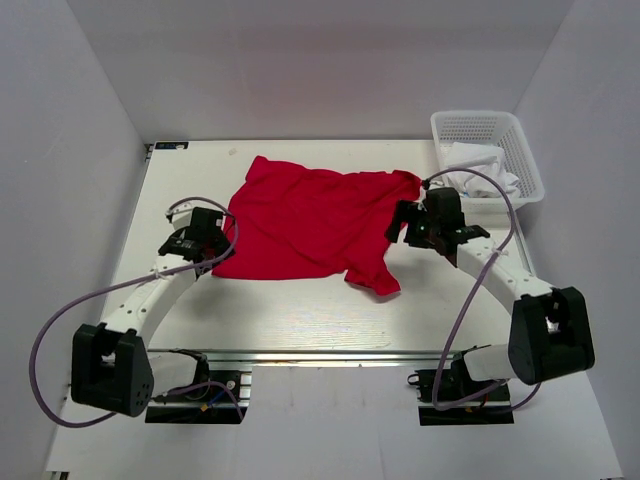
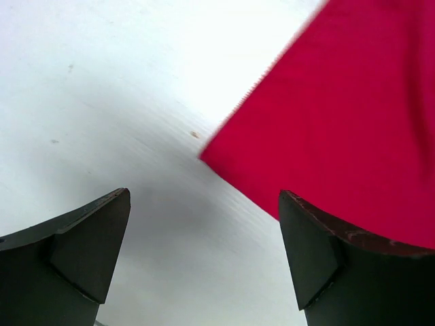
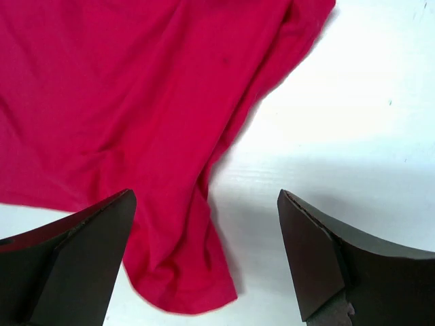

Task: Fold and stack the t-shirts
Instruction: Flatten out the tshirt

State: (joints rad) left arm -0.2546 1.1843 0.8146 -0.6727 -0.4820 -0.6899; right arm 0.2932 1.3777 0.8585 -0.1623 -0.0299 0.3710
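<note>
In the top view we see one red t-shirt (image 1: 310,225) lying spread on the white desk (image 1: 300,310), a little above the middle of the frame. It is rumpled rather than flat. One sleeve points toward the lower right and the other toward the upper right of the cloth.

We find the left gripper (image 2: 204,195) at the shirt's lower left edge, with its jaws wide apart and nothing between them. In its wrist view a corner of the red fabric comes in from the upper right. The finger on the right of that picture stands in front of the cloth, and the finger (image 2: 81,251) on the left is over bare desk. We cannot tell whether either finger touches the fabric.

The right gripper (image 3: 207,194) is at the shirt's right side, and its jaws are also spread wide and hold nothing. In its wrist view the shirt fills the upper left and a sleeve hangs down to the lower centre. The left-hand finger sits in front of red cloth and the right-hand one in front of white desk.

In the upper right corner of the top view we see a white basket (image 1: 525,150) with pale cloth (image 1: 480,165) in it, just beside the right arm. Purple cables (image 1: 40,350) loop from both arms.
</note>
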